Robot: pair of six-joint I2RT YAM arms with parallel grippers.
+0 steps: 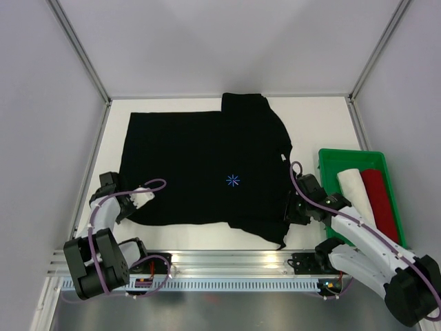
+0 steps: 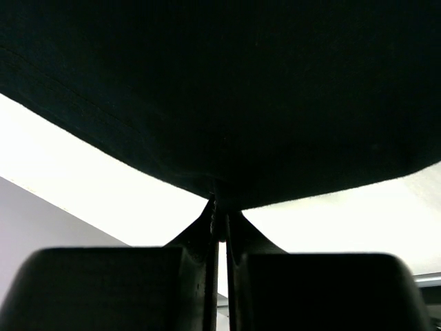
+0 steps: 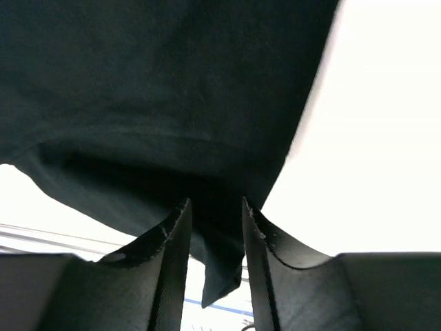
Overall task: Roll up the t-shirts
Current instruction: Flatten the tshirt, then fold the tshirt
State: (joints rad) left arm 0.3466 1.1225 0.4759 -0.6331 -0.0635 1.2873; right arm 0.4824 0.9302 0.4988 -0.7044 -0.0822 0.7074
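Observation:
A black short-sleeved t-shirt (image 1: 207,165) lies spread flat on the white table (image 1: 317,124), its sleeves toward the right. My left gripper (image 1: 145,200) is at its near left corner, shut on the hem; in the left wrist view the jaws (image 2: 220,207) pinch the edge of the black cloth (image 2: 227,89). My right gripper (image 1: 289,209) sits at the shirt's near right edge. In the right wrist view its jaws (image 3: 215,207) stand apart, with nothing between the fingers (image 3: 176,231). A white roll (image 1: 355,189) and a red roll (image 1: 382,200) lie in the tray.
A green tray (image 1: 344,157) holding the rolls stands at the table's right side, just beyond my right arm. An aluminium rail (image 1: 227,262) runs along the near edge. Grey walls close in the left, back and right.

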